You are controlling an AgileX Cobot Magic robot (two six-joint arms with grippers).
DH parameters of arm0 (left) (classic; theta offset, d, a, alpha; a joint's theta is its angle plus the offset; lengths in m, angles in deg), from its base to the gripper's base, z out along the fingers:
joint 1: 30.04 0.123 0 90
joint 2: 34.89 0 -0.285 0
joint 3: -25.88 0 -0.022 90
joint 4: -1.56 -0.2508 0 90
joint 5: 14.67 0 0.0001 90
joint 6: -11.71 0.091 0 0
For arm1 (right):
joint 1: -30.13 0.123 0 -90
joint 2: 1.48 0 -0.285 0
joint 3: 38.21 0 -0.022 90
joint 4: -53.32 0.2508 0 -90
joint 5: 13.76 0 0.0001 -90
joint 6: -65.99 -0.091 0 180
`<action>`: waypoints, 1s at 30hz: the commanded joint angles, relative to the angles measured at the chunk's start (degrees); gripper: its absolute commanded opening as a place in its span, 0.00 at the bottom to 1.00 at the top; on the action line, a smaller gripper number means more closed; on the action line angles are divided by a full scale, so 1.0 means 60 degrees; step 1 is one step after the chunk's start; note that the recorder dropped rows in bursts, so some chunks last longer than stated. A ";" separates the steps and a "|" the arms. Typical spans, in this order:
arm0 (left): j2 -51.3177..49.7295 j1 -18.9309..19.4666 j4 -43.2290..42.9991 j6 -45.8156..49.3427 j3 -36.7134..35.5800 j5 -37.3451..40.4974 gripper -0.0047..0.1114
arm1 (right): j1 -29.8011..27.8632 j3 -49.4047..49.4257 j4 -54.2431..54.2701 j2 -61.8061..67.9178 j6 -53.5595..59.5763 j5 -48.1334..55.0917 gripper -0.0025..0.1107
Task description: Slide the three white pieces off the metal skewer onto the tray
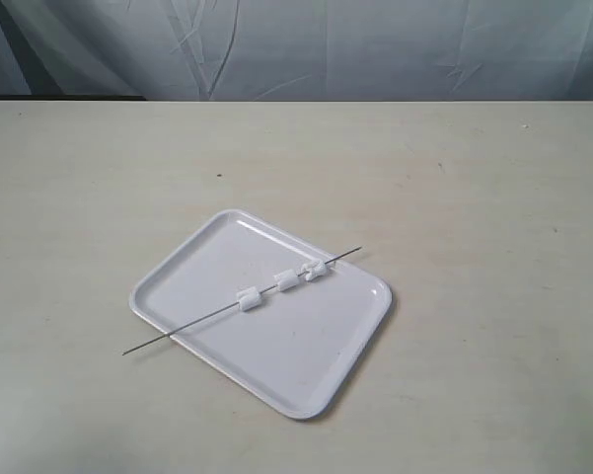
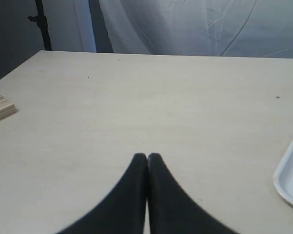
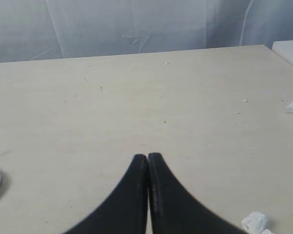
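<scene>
The white tray [image 1: 276, 365] lies on the table in the exterior view. Across it rests the thin metal skewer [image 1: 202, 316], running from the table at the lower left to the tray's far right rim. Three white pieces are threaded on it: one near the middle [image 1: 248, 298], one further along [image 1: 287, 280], one close to the far end [image 1: 315, 269]. Neither arm shows in the exterior view. My left gripper [image 2: 147, 156] is shut and empty over bare table, with the tray's edge [image 2: 290, 180] to one side. My right gripper [image 3: 147, 156] is shut and empty too.
A wooden block [image 2: 0, 109] sits near the table's edge in the left wrist view. White scraps [image 3: 255, 222] lie beside the right gripper, and a white object [image 3: 288, 51] stands at the table's far corner. A wrinkled pale curtain [image 1: 296, 44] hangs behind the table.
</scene>
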 commanded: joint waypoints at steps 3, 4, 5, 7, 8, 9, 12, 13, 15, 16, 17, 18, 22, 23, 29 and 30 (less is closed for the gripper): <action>0.0050 0.0028 -0.0039 -0.0035 -0.0037 -0.0071 0.04 | -0.0027 0.0017 -0.0055 -0.0058 0.0022 -0.0116 0.03; 0.0050 0.0028 -0.0039 -0.0035 -0.0037 -0.0071 0.04 | -0.0027 0.0017 -0.0055 -0.0058 0.0022 -0.0116 0.03; 0.0050 0.0028 -0.0039 -0.0035 -0.0037 -0.0071 0.04 | -0.0027 0.0017 -0.0055 -0.0058 0.0022 -0.0116 0.03; 0.0050 0.0028 -0.0039 -0.0035 -0.0037 -0.0071 0.04 | -0.0027 0.0017 -0.0055 -0.0058 0.0022 -0.0116 0.03; 0.0050 0.0028 -0.0039 -0.0035 -0.0037 -0.0071 0.04 | -0.0027 0.0017 -0.0055 -0.0058 0.0022 -0.0116 0.03; 0.0050 0.0028 -0.0039 -0.0035 -0.0037 -0.0071 0.04 | -0.0027 0.0017 -0.0055 -0.0058 0.0022 -0.0116 0.03; 0.0050 0.0028 -0.0039 -0.0035 -0.0037 -0.0071 0.04 | -0.0027 0.0017 -0.0055 -0.0058 0.0022 -0.0116 0.03; 0.0050 0.0028 -0.0039 -0.0035 -0.0037 -0.0071 0.04 | -0.0027 0.0017 -0.0055 -0.0058 0.0022 -0.0116 0.03; 0.0050 0.0028 -0.0039 -0.0035 -0.0037 -0.0071 0.04 | -0.0027 0.0017 -0.0055 -0.0058 0.0022 -0.0116 0.03; 0.0050 0.0028 -0.0039 -0.0035 -0.0037 -0.0071 0.04 | -0.0027 0.0017 -0.0055 -0.0058 0.0022 -0.0116 0.03; 0.0050 0.0028 -0.0039 -0.0035 -0.0037 -0.0071 0.04 | -0.0027 0.0017 -0.0055 -0.0058 0.0022 -0.0116 0.03; 0.0050 0.0028 -0.0039 -0.0035 -0.0037 -0.0071 0.04 | -0.0027 0.0017 -0.0055 -0.0058 0.0022 -0.0116 0.03; 0.0050 0.0028 -0.0039 -0.0035 -0.0037 -0.0071 0.04 | -0.0027 0.0017 -0.0055 -0.0058 0.0022 -0.0116 0.03; 0.0050 0.0028 -0.0131 -0.0035 -0.0037 -0.0071 0.04 | -0.0027 0.0017 -0.0055 -0.0058 0.0022 -0.0116 0.03; 0.0050 0.0028 -0.0460 -0.0083 -0.0037 -0.0725 0.04 | -0.0027 0.0017 -0.0062 -0.0058 0.0022 -0.0690 0.03; 0.0050 0.0028 0.0139 -0.0083 -0.0037 -0.1272 0.04 | -0.0027 0.0017 -0.0062 -0.0058 0.0022 -0.0911 0.03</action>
